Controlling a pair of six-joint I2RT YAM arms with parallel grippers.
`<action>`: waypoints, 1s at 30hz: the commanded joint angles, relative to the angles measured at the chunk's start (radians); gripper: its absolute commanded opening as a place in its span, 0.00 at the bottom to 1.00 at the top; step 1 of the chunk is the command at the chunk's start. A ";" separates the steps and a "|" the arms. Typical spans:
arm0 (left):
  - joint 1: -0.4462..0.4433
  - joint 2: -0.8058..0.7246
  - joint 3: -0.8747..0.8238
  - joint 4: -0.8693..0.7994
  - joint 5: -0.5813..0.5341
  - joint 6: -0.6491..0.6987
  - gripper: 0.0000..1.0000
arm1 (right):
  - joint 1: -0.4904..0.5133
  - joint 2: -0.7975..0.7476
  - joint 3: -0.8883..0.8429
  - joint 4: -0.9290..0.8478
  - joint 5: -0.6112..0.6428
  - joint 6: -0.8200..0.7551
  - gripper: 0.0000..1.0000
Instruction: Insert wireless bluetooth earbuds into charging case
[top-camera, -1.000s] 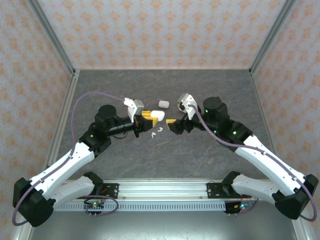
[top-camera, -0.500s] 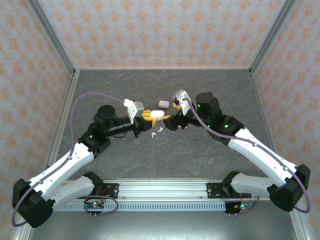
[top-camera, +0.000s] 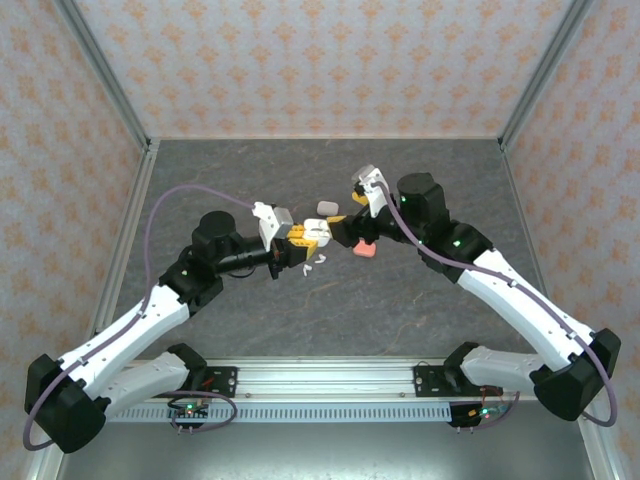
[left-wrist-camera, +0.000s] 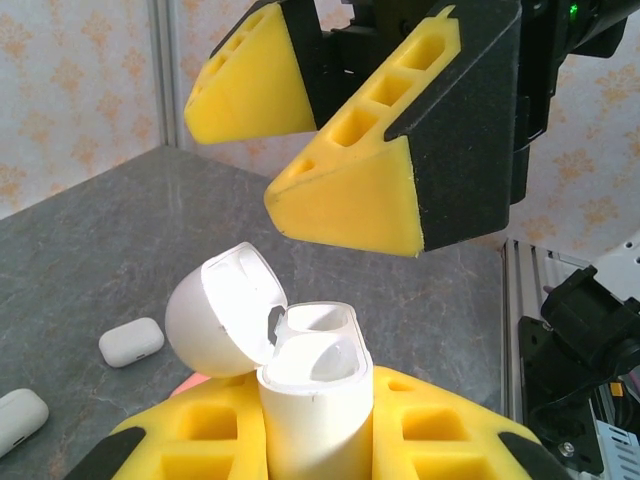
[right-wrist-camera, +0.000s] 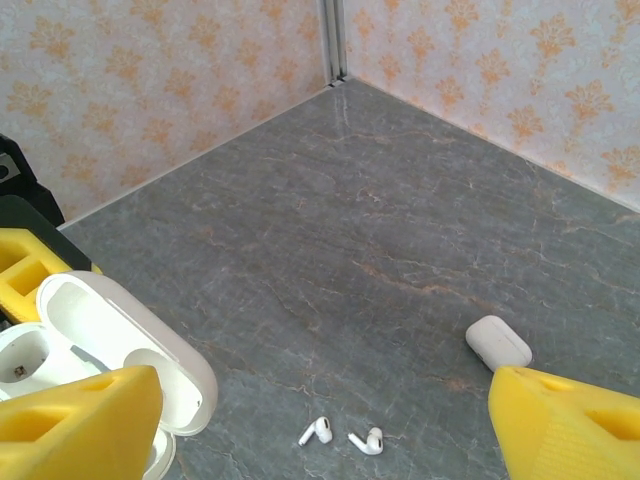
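Earbuds (right-wrist-camera: 317, 432), two white ones, lie loose on the grey table (right-wrist-camera: 420, 190), just beside each other. In the right wrist view they sit low in the middle, between the two yellow fingers of the right gripper (right-wrist-camera: 325, 390) and below them, but this gripper points nearly level and is not directly over the pair. Its jaws stand wide apart and hold nothing. Each earbud lies flat, and its stem seems to run roughly along the line from one finger to the other. Probably the wrist needs some turn, so that the pads close across the stem and not along it; the pieces are very small, so this is only a judgement.

The charging case (left-wrist-camera: 315, 375) is in the left gripper (left-wrist-camera: 315, 445), which is closed tightly on its lower body and holds it upright above the table. The lid (left-wrist-camera: 215, 310) is swung open to one side, and the wells inside look empty. Seen from the right wrist, the case is at the lower left edge of the view, close to one finger of the right gripper and near the earbuds.

As the left arm is busy with the case, the right arm is the free one though not the nearer one to the earbuds. A closed white case (right-wrist-camera: 498, 341) rests apart on the table.
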 joint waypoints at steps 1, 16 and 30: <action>-0.007 0.002 0.016 0.002 0.021 0.023 0.00 | -0.002 -0.006 0.030 -0.001 0.012 0.001 0.85; -0.009 -0.144 -0.037 -0.093 -0.067 0.042 0.00 | -0.015 0.005 -0.061 -0.065 0.116 0.276 0.80; -0.008 -0.291 -0.073 -0.127 -0.088 0.034 0.00 | 0.067 0.516 0.046 -0.008 0.005 0.341 0.47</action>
